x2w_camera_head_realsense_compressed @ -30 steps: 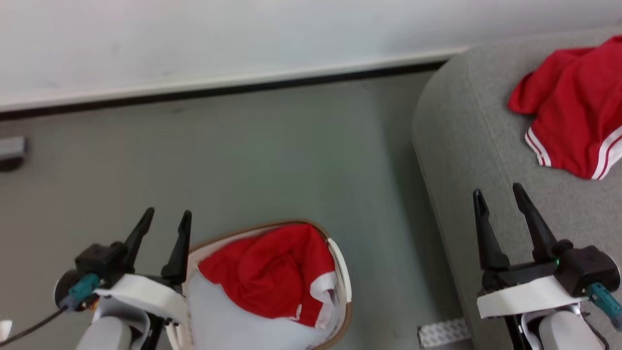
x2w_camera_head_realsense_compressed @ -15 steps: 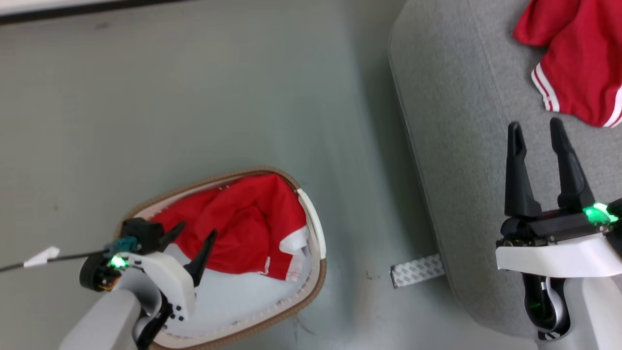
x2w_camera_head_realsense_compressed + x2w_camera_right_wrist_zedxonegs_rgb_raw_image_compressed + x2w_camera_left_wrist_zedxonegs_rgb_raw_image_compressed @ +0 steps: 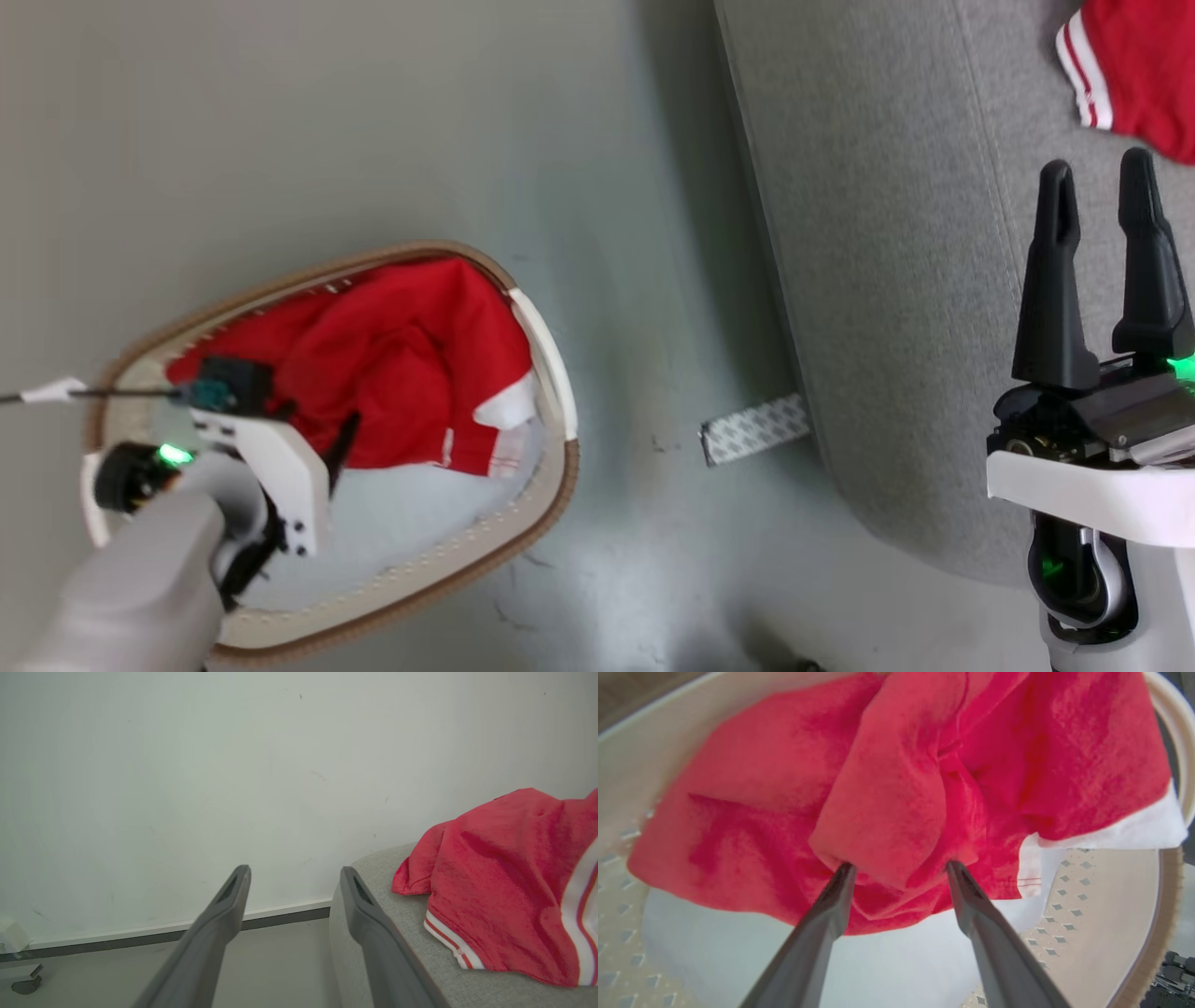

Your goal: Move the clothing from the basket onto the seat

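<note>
The basket (image 3: 411,251), white with a tan rim, stands on the floor at the lower left. Red clothing (image 3: 401,345) with a white panel is bunched in its far half. My left gripper (image 3: 313,427) reaches down into the basket and is open. In the left wrist view its fingertips (image 3: 847,870) press into the clothing (image 3: 901,788), with a fold of red cloth between them (image 3: 900,867). My right gripper (image 3: 1094,168) hangs open and empty over the grey seat (image 3: 887,280). Another red garment (image 3: 1139,75) with white stripes lies on the seat (image 3: 402,910), to the right of the right gripper (image 3: 295,871).
A pale flat pad (image 3: 420,523) lines the basket's near half. A grey patterned strip (image 3: 754,427) lies on the floor beside the seat's edge. A thin cable with a white tag (image 3: 51,390) runs off left. A white wall with a dark baseboard (image 3: 280,912) stands beyond the seat.
The head camera has tipped downward, shifting the whole picture. My left gripper went from beside the basket down into it, onto the red clothing. The right gripper stays open over the seat.
</note>
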Robot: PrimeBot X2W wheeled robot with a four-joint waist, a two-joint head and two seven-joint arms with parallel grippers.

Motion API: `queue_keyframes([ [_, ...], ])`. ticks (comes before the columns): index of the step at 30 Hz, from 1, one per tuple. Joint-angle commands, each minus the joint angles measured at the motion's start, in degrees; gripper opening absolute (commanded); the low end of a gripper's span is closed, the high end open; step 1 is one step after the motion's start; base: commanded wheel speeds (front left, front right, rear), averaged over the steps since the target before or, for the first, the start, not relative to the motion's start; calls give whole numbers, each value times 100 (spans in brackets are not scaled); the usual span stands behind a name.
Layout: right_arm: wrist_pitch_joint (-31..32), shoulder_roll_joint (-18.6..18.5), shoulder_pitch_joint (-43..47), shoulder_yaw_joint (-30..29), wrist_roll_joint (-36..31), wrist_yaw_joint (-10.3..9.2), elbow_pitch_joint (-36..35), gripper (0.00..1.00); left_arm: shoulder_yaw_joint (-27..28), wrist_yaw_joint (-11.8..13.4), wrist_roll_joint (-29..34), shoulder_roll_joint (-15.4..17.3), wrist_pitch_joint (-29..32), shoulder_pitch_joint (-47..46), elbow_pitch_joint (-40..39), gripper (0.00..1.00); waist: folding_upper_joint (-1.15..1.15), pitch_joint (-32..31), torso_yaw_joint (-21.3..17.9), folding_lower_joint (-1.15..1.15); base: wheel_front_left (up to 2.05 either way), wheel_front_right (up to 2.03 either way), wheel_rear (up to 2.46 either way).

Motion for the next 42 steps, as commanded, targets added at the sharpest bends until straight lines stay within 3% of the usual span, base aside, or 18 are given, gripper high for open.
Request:
queue_keyframes([
  [1, 0, 2, -85, 19, 31, -13, -62, 100, -20, 11, -37, 56, 4, -126, 42, 100, 0, 219, -160, -1, 0, 0, 0],
  [11, 0, 3, -18, 174, 396, -13, -324, 100, -395, 11, -271, 274, 1, -767, 605, 100, 0, 636, -501, -1, 0, 0, 0],
  [12, 0, 2, -12, 190, 420, -13, -332, 100, -421, 11, -282, 282, -18, -802, 660, 49, 0, 651, -529, -1, 0, 0, 0],
  [13, 0, 2, 3, 200, 445, -13, -342, 100, -451, 11, -297, 272, -58, -831, 686, 11, 0, 659, -550, -1, 0, 0, 0],
  [14, 0, 2, 17, 210, 454, -13, -351, 100, -485, 11, -308, 268, -96, -859, 704, 0, 0, 665, -566, -1, 0, 0, 0],
  [29, 0, 1, -51, 139, 347, -13, -151, 100, -1038, 11, -592, 21, -442, -926, 779, 0, 0, 345, -390, -1, 0, 0, 0],
  [42, 0, -2, 165, -56, -400, -13, 414, 100, -1640, 11, -836, -667, -1287, -234, 343, 0, 0, -1361, 368, -1, 0, 0, 0],
])
